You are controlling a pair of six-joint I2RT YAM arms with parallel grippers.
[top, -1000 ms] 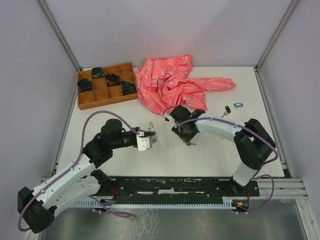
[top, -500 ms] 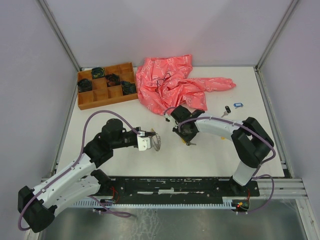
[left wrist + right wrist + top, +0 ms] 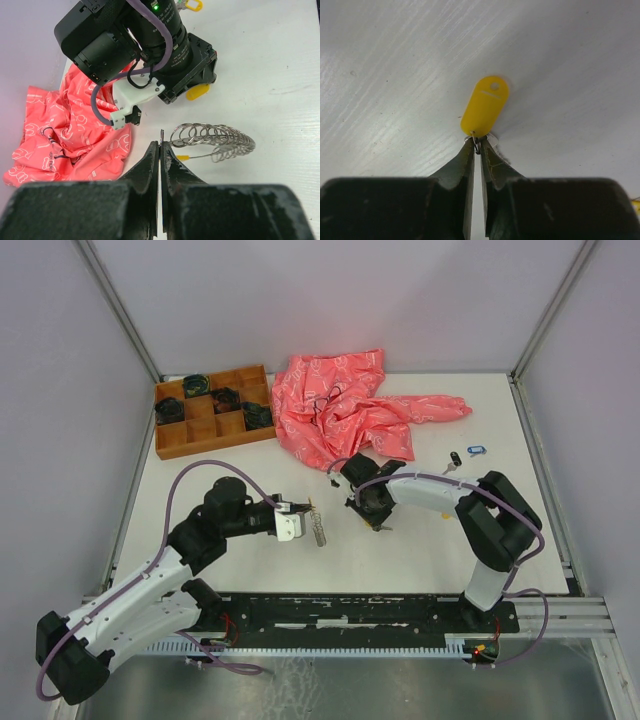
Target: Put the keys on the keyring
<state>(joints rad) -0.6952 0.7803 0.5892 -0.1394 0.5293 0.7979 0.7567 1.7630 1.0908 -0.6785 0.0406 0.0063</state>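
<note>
The keyring, a silvery coil with a yellow segment, hangs stretched above the white table, and my left gripper is shut on its wire end. From above, the keyring trails just right of the left gripper. My right gripper points down at the table, its tips shut on the small ring of a yellow-tagged key. That gripper stands right of the keyring. A black-tagged key and a blue-tagged key lie apart at the right.
A crumpled pink cloth covers the back middle of the table, just behind the right gripper. A wooden divided tray with dark coiled bundles sits at the back left. A small yellow piece lies on the near side of the right arm.
The right jaws have closed in onto the yellow-tagged key's ring. The keyring has swung down from the left gripper and now hangs stretched out in the air.
</note>
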